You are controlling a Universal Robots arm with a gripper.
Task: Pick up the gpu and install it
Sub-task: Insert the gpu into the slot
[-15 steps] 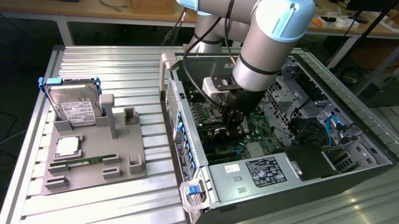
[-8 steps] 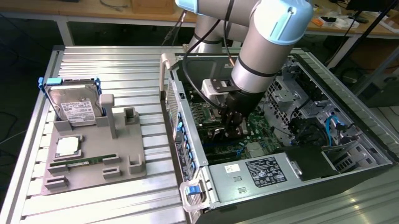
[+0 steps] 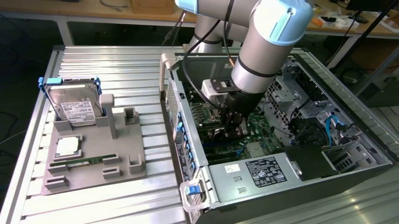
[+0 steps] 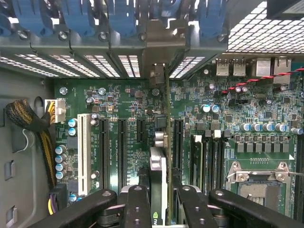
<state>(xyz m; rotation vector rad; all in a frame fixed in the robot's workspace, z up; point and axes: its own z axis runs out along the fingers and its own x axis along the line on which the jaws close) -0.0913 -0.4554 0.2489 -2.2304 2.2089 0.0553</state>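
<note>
My gripper (image 3: 234,125) is down inside the open computer case (image 3: 249,172), over the green motherboard (image 4: 123,104). It is shut on the gpu (image 4: 159,164), which I see edge-on in the wrist view as a thin card between the black fingers (image 4: 137,204). The card stands upright among the long black expansion slots (image 4: 103,152). Its far end reaches the rear wall with the blue slot clips (image 4: 121,19). Whether the card's edge sits in a slot I cannot tell.
Beside the case, on the exterior view's left, a grey fixture (image 3: 93,154) holds a silver hard drive (image 3: 74,105), a small square chip (image 3: 67,146) and a narrow green memory stick (image 3: 84,161). Yellow-black cables (image 4: 28,123) and the processor socket (image 4: 259,183) flank the slots.
</note>
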